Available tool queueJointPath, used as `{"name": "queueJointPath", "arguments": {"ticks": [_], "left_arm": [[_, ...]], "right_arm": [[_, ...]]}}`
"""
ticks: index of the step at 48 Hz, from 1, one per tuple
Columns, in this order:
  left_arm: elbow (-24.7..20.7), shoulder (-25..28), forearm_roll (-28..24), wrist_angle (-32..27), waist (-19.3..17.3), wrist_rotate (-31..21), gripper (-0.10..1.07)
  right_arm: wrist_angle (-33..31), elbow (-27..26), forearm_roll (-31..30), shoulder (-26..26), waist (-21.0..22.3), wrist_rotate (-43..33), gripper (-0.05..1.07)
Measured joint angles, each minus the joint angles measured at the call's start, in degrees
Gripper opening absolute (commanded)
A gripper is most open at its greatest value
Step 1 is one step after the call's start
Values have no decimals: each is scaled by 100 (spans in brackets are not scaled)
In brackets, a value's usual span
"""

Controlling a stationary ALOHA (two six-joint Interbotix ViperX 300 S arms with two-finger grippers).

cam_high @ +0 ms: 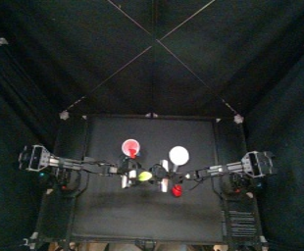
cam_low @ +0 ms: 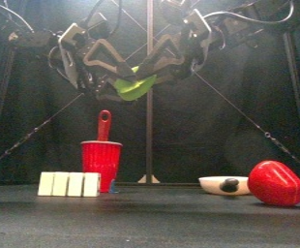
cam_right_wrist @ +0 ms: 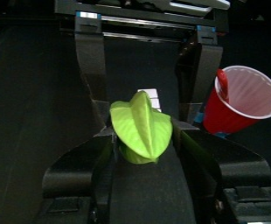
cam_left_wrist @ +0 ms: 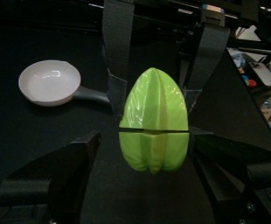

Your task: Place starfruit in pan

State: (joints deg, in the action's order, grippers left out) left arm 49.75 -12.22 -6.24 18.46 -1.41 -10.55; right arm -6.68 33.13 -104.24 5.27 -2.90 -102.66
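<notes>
Black curtains (cam_high: pixel 37 59) ring the table (cam_low: pixel 139 218) where left claw (cam_left_wrist: pixel 146 144) and right claw (cam_right_wrist: pixel 148 131) flank the starfruit (cam_low: pixel 135 87), high above the white pan (cam_left_wrist: pixel 51 80), seemingly mid-handover; which one grips I cannot tell

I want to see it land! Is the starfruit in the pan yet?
Not yet. Done: the starfruit is lifted off the table. In hand: it hangs between the left gripper and right gripper. Left: lowering it into the empty white pan.
</notes>
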Motion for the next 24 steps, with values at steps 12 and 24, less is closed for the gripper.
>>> {"name": "queueJointPath", "arguments": {"ticks": [12,24], "left_arm": [[18,-79,0,0,0,9,104],[246,-387,-18,0,0,9,104]], "right_arm": [[-26,105,105,70,0,-9,71],[-352,580,343,650,0,-18,71]]}}
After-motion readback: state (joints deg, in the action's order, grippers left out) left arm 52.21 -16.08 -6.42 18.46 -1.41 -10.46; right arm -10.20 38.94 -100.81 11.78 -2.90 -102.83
